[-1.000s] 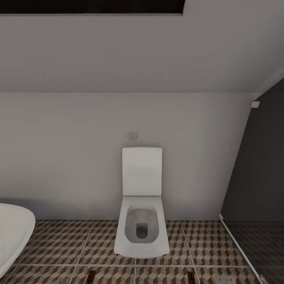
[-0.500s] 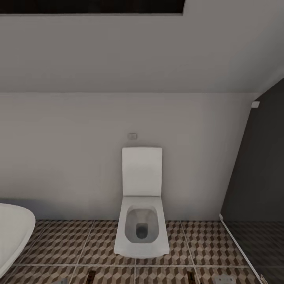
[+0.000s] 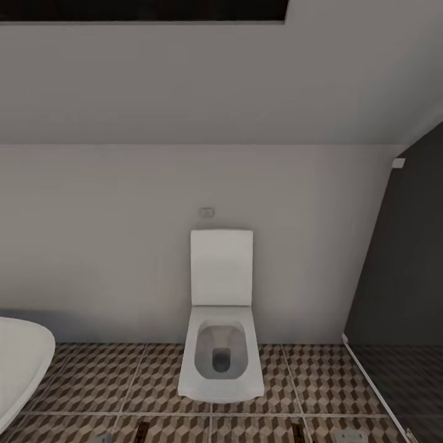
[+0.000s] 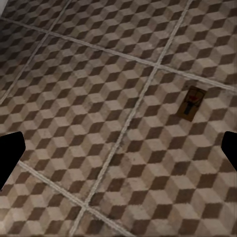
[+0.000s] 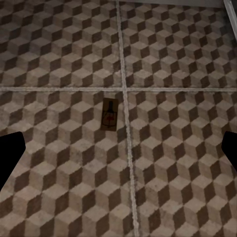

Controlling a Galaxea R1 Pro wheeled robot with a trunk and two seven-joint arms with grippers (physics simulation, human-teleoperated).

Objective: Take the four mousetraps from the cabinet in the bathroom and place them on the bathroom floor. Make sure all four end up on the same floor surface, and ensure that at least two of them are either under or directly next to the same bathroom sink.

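Left gripper (image 4: pixel 118 153): two black fingertips at the edges of the left wrist view, spread wide, nothing between them; hangs above the floor.
Right gripper (image 5: pixel 118 155): same posture in the right wrist view, fingers far apart, empty.
Floor (image 4: pixel 89 98): square tiles in a brown, beige and white cube pattern with pale grout lines.
Trap, left wrist view: small flat tan wooden mousetrap with dark wire parts (image 4: pixel 191 102), lying flat on a tile, just beside a grout line.
Trap, right wrist view: second small tan wooden mousetrap (image 5: pixel 109 114), flat on the tile, close to a grout crossing. Cannot tell whether these are two traps or one.
Handling (judgement): light, stiff board; thin, so hard to pinch off the floor. Grip across the long wooden edges, clear of the wire.
Mid: white curved basin rim (image 3: pixel 21 363), left edge of the head view.
Far: white square toilet with raised lid (image 3: pixel 220 320) against a grey wall; dark glass shower enclosure (image 3: pixel 400 277) to its right.
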